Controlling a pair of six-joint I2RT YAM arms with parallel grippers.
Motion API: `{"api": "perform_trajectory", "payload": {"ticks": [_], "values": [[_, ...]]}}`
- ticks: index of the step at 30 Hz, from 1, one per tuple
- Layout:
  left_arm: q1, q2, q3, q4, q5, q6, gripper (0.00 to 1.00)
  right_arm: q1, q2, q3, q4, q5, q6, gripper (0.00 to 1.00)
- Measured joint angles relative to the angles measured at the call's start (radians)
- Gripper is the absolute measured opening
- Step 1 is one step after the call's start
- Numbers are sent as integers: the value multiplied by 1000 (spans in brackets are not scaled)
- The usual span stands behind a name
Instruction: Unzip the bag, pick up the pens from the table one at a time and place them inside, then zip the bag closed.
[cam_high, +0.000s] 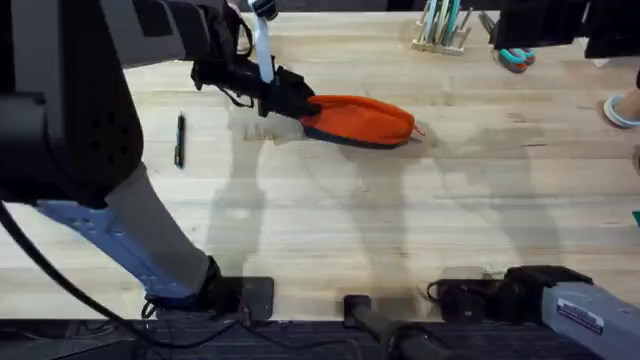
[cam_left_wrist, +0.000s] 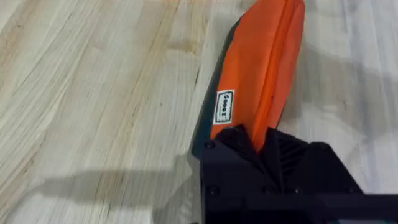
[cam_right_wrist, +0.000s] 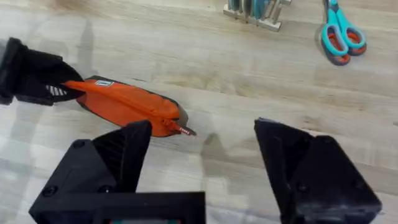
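One pen (cam_high: 179, 139) — outside bag (cam_high: 362, 119).

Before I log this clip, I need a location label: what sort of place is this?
Probably a robot lab workbench: a plank-grain wooden table, two arms mounted at its near edge, and stationery laid out, namely an orange bag, a pen and scissors.

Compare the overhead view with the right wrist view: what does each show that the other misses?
Only the overhead view shows a black pen lying on the table, away from the bag's gripped end. Only the right wrist view shows the bag's small red zipper pull up close. Both show the orange bag pinched at one end by the left gripper, teal-handled scissors and a holder at the far edge.
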Motion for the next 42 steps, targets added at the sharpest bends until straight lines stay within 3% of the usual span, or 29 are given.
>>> {"api": "perform_trajectory", "payload": {"ticks": [25,34,42], "values": [[0,0,0,0,0,0,41,-39,34,0,-164,-7,38,997],[0,0,0,0,0,0,41,-45,158,-22,-172,-220,-359,996],[0,0,0,0,0,0,41,-45,299,-22,-158,-181,-616,996]]}}
